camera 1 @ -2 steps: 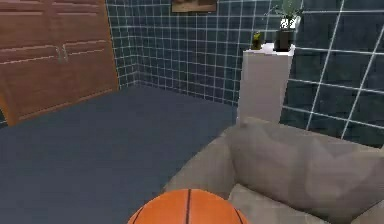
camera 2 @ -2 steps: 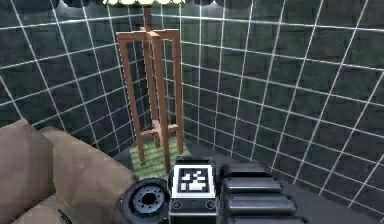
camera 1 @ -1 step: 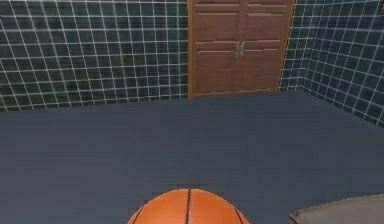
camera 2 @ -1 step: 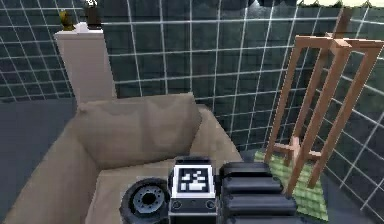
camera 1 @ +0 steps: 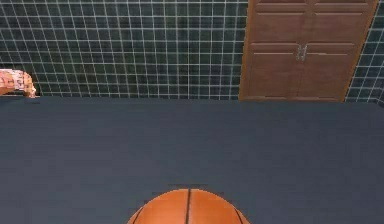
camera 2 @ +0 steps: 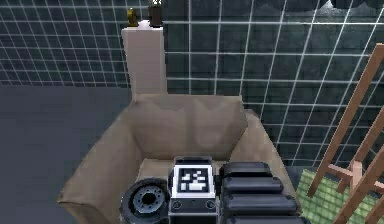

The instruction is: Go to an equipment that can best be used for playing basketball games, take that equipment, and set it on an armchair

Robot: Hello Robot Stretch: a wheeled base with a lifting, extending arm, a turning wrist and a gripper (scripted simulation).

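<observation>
Looking at the hand (camera 2: 147,200) first: it's a dark lump at the near edge of the arm side view, just left of the white marker square (camera 2: 193,180). Its far end sits right in front of the armchair (camera 2: 190,130) seat, so I honestly can't tell whether it's gripping anything. The armchair is beige, its seat turned this way, directly beyond the arm. Behind it a pale pedestal (camera 2: 145,60) stands against the green tiled wall (camera 2: 60,50) with two small dark figures (camera 2: 157,12) on top, and there's a wooden frame (camera 2: 355,140) at the right.

The basketball (camera 1: 190,208) is the orange curve at the near edge of the forward view, dead centre. Dark floor (camera 1: 190,140) runs out past it to a brown double door (camera 1: 305,50) at the far right. Can't say if it's resting on the floor or lifted.

My read: this is lined up for the set-down step. Next move would be reaching out over the seat and lowering the ball well back on the cushion, since anything round near the front lip will likely roll off.
</observation>
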